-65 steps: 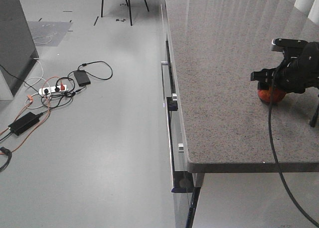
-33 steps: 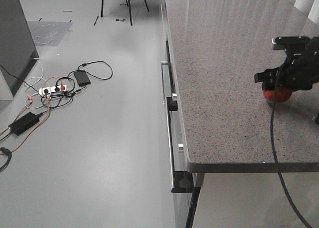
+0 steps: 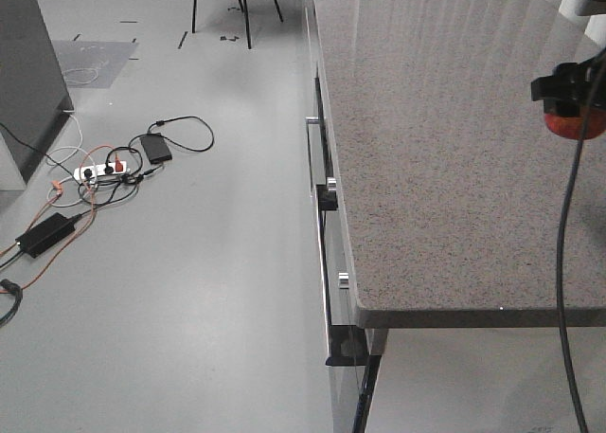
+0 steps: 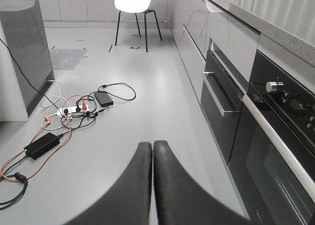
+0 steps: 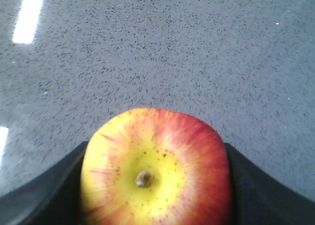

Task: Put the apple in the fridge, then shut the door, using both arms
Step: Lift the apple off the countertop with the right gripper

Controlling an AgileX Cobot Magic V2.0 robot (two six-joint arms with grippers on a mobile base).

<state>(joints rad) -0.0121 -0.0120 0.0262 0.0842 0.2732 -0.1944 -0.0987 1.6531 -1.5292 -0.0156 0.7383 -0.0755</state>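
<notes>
The right gripper (image 3: 568, 87) clamps the apple (image 5: 155, 171) by its flanks over the speckled counter (image 3: 426, 168); the left gripper (image 4: 152, 147) hangs closed and empty. The apple looks firm, fairly heavy and smooth-skinned, so a grip across its widest part seems safest, with pressure short of bruising.

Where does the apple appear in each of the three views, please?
Exterior front-facing: apple at the right edge, above the countertop.
Left wrist: not in it.
Right wrist: apple at bottom centre, filling the foreground.
Shared landmark: the speckled countertop, in both apple views.
</notes>
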